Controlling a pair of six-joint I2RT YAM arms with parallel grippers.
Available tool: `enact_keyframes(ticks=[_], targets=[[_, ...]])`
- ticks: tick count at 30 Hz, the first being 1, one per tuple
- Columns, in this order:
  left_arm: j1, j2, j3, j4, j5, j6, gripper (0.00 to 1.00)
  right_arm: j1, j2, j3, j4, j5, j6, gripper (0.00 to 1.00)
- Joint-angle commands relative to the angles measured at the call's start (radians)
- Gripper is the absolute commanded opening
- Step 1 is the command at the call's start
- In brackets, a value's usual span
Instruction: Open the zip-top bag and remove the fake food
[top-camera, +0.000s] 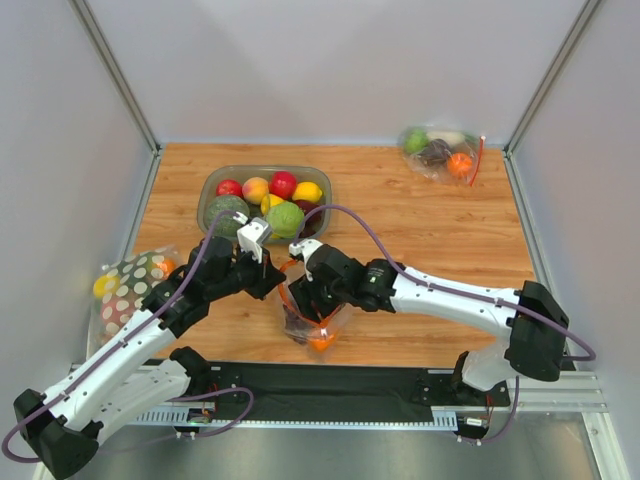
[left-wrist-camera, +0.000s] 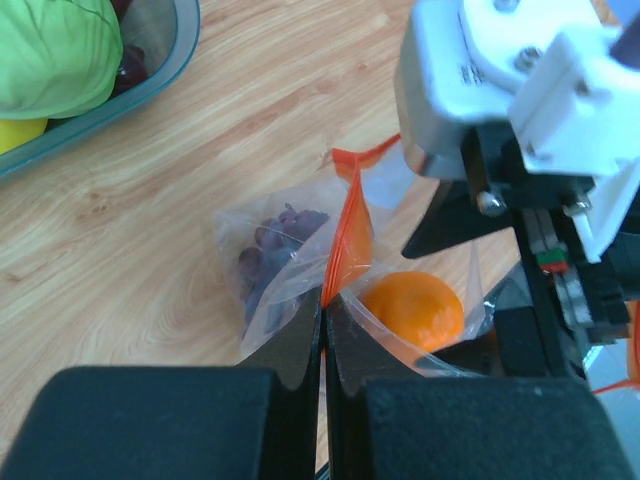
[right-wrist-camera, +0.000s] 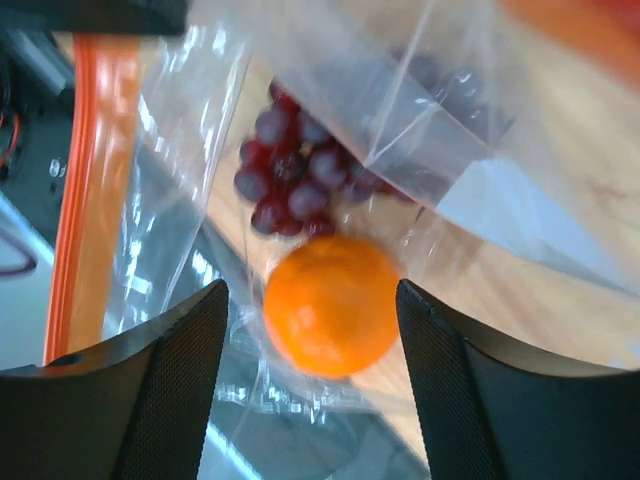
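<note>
A clear zip-top bag (top-camera: 300, 318) with an orange-red zip strip (left-wrist-camera: 350, 230) hangs between both grippers near the table's front edge. My left gripper (left-wrist-camera: 324, 300) is shut on the strip at the bag's mouth; it also shows in the top view (top-camera: 276, 284). My right gripper (right-wrist-camera: 312, 330) is open, its fingers (right-wrist-camera: 175, 385) on either side of a small orange (right-wrist-camera: 330, 305) inside the bag. A dark purple grape bunch (right-wrist-camera: 295, 170) lies deeper in the bag. No light green fruit shows in this bag.
A second clear bag (top-camera: 440, 152) with a green fruit, a dark piece and an orange lies at the back right. A clear tray (top-camera: 208, 192) of apples, lemons and green fruit stands at the back. A polka-dot bag (top-camera: 135, 282) lies at the left edge.
</note>
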Motion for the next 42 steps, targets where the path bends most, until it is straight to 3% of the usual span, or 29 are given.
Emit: enact_keyframes(ticks=[1, 9, 17, 23, 26, 27, 29, 30, 33, 42], targets=[[0.005, -0.003, -0.003, 0.028, 0.012, 0.005, 0.00, -0.007, 0.033, 0.007, 0.133, 0.142, 0.022, 0.70], [0.005, 0.014, -0.009, 0.042, 0.033, 0.009, 0.00, -0.007, 0.168, 0.016, 0.225, 0.199, 0.041, 0.73], [0.005, 0.034, -0.035, 0.095, 0.076, -0.008, 0.00, -0.010, 0.185, -0.096, 0.428, 0.232, 0.059, 0.74], [0.005, 0.053, -0.040, 0.124, 0.103, -0.021, 0.00, -0.017, 0.271, -0.087, 0.487, 0.219, 0.055, 0.72], [0.005, 0.050, -0.043, 0.126, 0.096, -0.019, 0.00, -0.019, 0.283, -0.093, 0.501, 0.206, 0.053, 0.54], [0.005, 0.050, -0.044, 0.125, 0.090, -0.018, 0.00, -0.019, 0.282, -0.093, 0.496, 0.209, 0.052, 0.39], [0.005, 0.050, -0.046, 0.123, 0.081, -0.022, 0.00, -0.019, 0.265, -0.096, 0.479, 0.218, 0.044, 0.26], [0.005, 0.053, -0.046, 0.118, 0.063, -0.025, 0.00, -0.017, 0.253, -0.098, 0.475, 0.221, 0.036, 0.14], [0.005, 0.059, -0.043, 0.105, 0.026, -0.037, 0.00, -0.020, 0.187, -0.119, 0.472, 0.201, 0.007, 0.01], [0.005, 0.085, -0.015, 0.062, -0.058, -0.042, 0.00, -0.020, -0.074, -0.170, 0.481, 0.054, -0.033, 0.00]])
